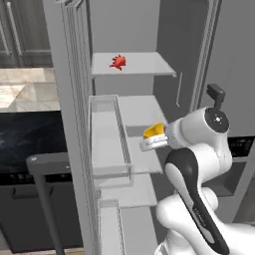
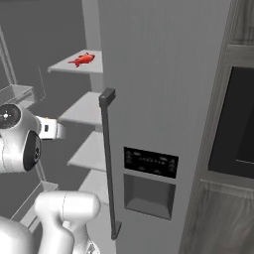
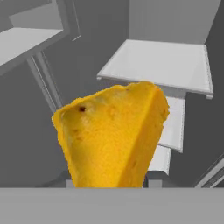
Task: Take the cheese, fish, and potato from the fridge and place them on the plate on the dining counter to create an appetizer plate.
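Hand view: yellow-orange triangular cheese wedge [image 3: 111,135] sits directly before the claw [image 1: 149,140], apparently clenched in it and lifted clear of the pale grey fridge shelves [image 3: 162,65] behind. Risks: wedge slipping from a shallow grip; clipping the clear door bin [image 1: 107,139] alongside during withdrawal.

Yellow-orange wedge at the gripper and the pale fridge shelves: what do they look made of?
Yellow-orange cheese wedge: soft, matte, porous-looking cheese, going by its pitted faces and small dark holes. Pale grey fridge shelves: smooth, flat, probably plastic or frosted glass; the rendering leaves that open.
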Controlling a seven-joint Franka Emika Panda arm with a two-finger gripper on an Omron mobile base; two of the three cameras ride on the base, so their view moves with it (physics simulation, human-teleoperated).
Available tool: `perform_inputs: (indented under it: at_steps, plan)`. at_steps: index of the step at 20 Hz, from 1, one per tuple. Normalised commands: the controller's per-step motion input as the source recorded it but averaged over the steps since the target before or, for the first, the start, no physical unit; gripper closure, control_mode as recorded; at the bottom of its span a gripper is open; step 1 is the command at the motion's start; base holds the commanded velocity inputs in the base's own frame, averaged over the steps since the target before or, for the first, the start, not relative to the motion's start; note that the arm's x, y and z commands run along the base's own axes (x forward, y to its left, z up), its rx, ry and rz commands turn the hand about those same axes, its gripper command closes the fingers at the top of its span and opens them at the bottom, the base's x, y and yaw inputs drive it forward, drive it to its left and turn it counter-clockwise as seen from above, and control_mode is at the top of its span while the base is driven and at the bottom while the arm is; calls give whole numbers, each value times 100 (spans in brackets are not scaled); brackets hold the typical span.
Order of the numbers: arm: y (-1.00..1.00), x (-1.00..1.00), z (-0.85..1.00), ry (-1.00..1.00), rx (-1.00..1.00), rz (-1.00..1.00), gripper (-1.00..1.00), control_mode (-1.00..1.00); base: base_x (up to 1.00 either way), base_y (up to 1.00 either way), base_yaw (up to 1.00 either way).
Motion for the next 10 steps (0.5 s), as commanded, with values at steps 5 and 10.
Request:
perform_inputs:
  at_steps: [5,10]
  plan:
    - [0,0,0,0,0,0,100,100,-77,-4,22]
    - [0,0,0,0,0,0,100,100,-92,-31,20]
